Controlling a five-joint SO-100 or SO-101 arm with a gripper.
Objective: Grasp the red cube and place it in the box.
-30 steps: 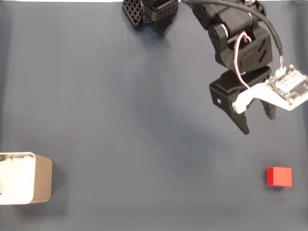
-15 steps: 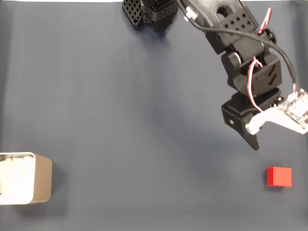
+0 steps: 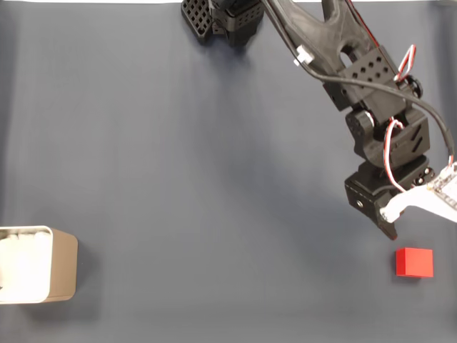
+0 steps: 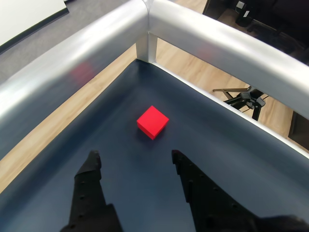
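Fixed view: the claw (image 3: 391, 230) sits lower and further right than half a second ago, now just up-left of the red cube (image 3: 414, 262), apart from it. Fingers mostly hidden under the arm; spread not readable here. The box (image 3: 61, 264) at the left edge is cut off, well apart on the dark tabletop (image 3: 178, 179).

Wrist view: fingers (image 4: 94, 179) apart, nothing held; cube (image 4: 152, 122) ahead, probably untouched. No legible writing.

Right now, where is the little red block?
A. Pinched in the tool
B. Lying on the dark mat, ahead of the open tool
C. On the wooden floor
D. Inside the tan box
B: in the wrist view the red block lies free on the dark mat, beyond the tool, whose fingers are spread.
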